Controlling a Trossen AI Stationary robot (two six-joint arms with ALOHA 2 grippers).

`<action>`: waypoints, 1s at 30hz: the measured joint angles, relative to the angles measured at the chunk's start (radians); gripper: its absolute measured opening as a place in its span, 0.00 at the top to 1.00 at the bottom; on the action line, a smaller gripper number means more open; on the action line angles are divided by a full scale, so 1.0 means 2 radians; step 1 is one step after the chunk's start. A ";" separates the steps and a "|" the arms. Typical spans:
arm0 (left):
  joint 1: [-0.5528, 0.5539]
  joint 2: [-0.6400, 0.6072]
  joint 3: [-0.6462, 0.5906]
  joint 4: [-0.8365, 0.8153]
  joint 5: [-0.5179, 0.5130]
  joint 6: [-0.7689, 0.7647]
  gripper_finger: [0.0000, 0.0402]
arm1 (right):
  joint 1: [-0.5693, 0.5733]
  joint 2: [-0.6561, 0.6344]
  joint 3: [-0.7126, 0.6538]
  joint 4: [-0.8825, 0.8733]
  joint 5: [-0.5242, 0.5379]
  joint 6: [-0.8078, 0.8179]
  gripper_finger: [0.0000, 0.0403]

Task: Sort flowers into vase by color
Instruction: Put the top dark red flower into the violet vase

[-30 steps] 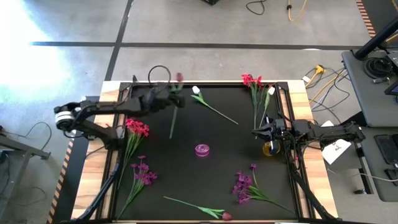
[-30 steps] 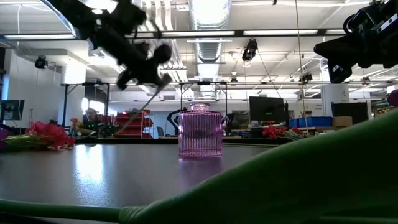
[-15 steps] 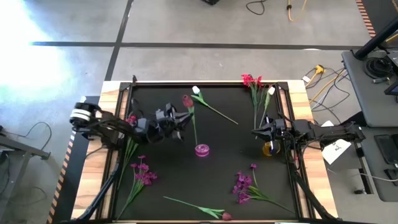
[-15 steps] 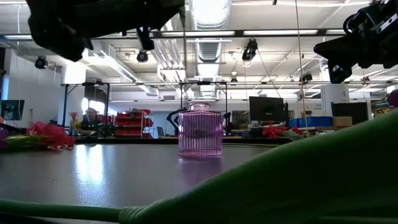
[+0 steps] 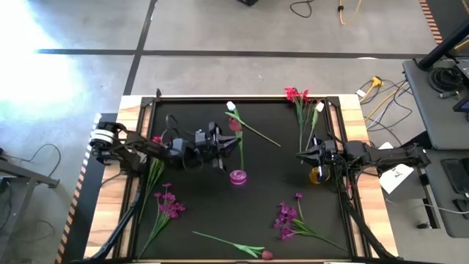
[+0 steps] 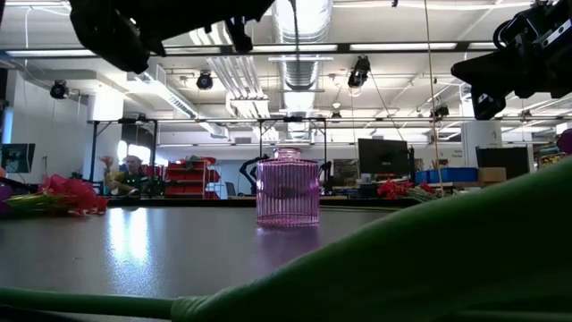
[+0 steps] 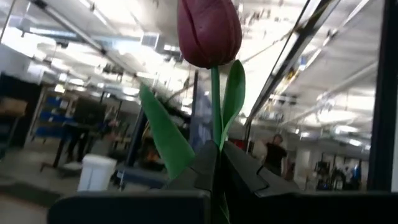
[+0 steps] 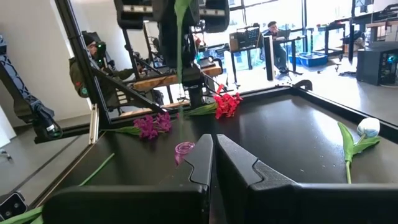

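tulip: dark red bloom, green stem and leaf, in black left gripper | vase: clear pink, below it | mat: black | table rim: pale wood | bud: white, green stem, beside black right gripper | clusters: purple-magenta | second vase: yellow

The table has a black top that looks smooth with a slight sheen, framed by pale bare wood. The small pink vase looks like clear ribbed glass. The tulip has a matt, cloth-like dark red bloom and smooth plastic-looking green leaves.
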 joint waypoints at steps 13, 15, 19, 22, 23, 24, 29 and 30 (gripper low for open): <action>-0.001 -0.038 -0.053 0.009 -0.018 0.004 1.00 | 0.000 0.000 0.000 0.000 0.000 0.000 0.97; -0.001 -0.040 -0.054 0.009 -0.010 -0.001 1.00 | 0.000 0.000 0.000 0.000 0.000 0.000 0.97; -0.002 -0.023 -0.049 0.009 -0.007 -0.013 1.00 | 0.000 0.000 0.000 0.000 0.000 0.000 0.97; -0.002 -0.007 -0.037 0.009 -0.007 -0.013 1.00 | 0.000 0.000 0.000 0.000 0.000 0.000 0.97; -0.001 -0.003 -0.033 0.009 -0.007 -0.013 1.00 | 0.000 0.000 0.000 0.000 0.000 0.000 0.97; 0.000 0.001 -0.029 0.007 -0.007 -0.013 1.00 | 0.000 0.000 0.000 0.000 0.000 0.000 0.97; 0.001 0.005 -0.017 0.002 -0.007 -0.002 1.00 | 0.000 0.000 0.000 0.000 0.000 0.000 0.97; 0.001 0.003 -0.015 0.002 -0.007 0.002 1.00 | 0.000 0.000 0.000 0.000 0.000 0.000 0.97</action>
